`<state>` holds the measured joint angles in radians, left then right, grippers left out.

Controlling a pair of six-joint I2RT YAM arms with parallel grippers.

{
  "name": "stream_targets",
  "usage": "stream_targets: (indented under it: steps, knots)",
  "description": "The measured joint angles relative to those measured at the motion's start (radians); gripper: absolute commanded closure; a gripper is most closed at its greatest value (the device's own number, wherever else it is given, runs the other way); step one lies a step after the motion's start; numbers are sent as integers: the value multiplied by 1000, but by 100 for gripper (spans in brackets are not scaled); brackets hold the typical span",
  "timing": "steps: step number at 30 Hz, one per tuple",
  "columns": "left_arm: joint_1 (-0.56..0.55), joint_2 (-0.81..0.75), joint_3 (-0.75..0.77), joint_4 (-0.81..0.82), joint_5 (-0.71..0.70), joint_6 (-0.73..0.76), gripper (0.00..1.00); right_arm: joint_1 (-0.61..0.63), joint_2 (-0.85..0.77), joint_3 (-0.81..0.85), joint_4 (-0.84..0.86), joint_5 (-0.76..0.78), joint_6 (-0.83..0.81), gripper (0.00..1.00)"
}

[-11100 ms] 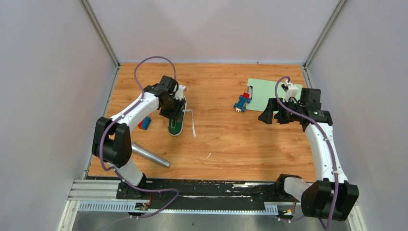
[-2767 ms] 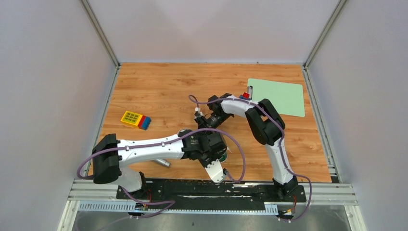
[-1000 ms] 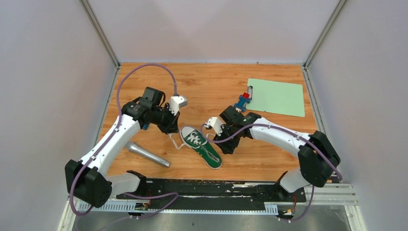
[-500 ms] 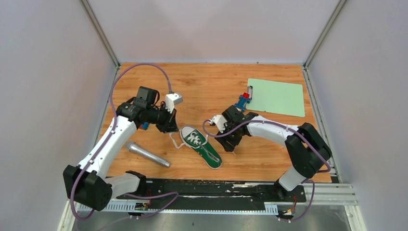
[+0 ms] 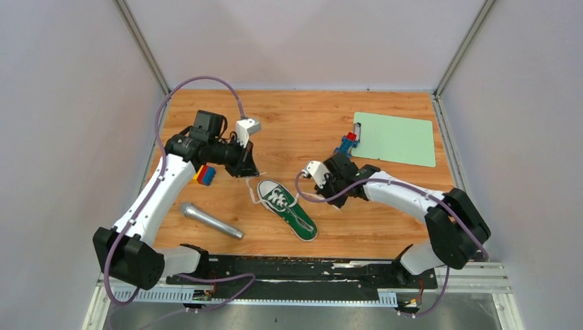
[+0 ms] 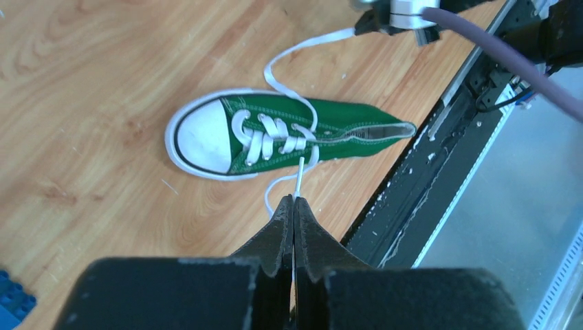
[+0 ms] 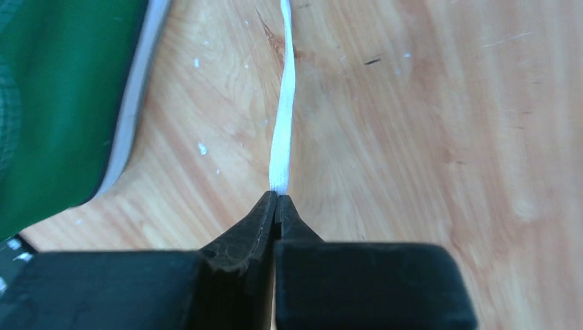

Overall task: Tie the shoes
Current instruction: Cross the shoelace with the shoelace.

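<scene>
Both arms have drawn back from the sneaker (image 5: 287, 208) over the last half second, and the right claw (image 7: 276, 199), gaping a moment ago, is now pinched shut on the tip of a white lace (image 7: 282, 124) that runs flat along the wood. The left claw (image 6: 293, 203) is likewise clamped tight on the other lace (image 6: 300, 175), which hangs in a slack curve from the eyelets. The green sneaker lies on its sole near the front middle of the tabletop (image 5: 302, 117), with its white toe cap pointing back and left. On the orange wood-grain surface also lie a silver microphone (image 5: 211, 221) at front left, a yellow, red and blue toy block (image 5: 204, 174) beside the left arm, a pale green clipboard (image 5: 395, 137) at back right and a blue-and-red toy (image 5: 346, 144) at its corner. Pale grey walls (image 5: 69, 103) on metal posts enclose three sides.
</scene>
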<state>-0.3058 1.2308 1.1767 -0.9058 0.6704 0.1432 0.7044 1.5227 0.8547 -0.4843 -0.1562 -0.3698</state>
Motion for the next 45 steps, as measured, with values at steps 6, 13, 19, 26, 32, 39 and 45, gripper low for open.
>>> stream_targets:
  steps: [6, 13, 19, 26, 32, 39, 45]
  knots:
    - [0, 85, 133, -5, 14, 19, 100, -21, -94, 214, -156, -64, -31, 100]
    - [1, 153, 179, -23, 77, 27, 100, -34, -114, 390, -303, -194, -93, 100]
    - [1, 202, 179, -24, 148, 31, 100, -9, -152, 505, -357, -286, -151, 100]
    - [-31, 291, 193, -18, 249, 72, 100, 56, -153, 589, -377, -343, -171, 100]
    - [-92, 340, 190, 44, 275, 68, 100, 70, -107, 628, -383, -378, -167, 100]
    - [-119, 460, 227, 92, 299, 45, 100, 121, -72, 635, -387, -393, -167, 100]
    - [-188, 547, 268, 95, 296, 28, 97, 140, -55, 632, -380, -391, -167, 100]
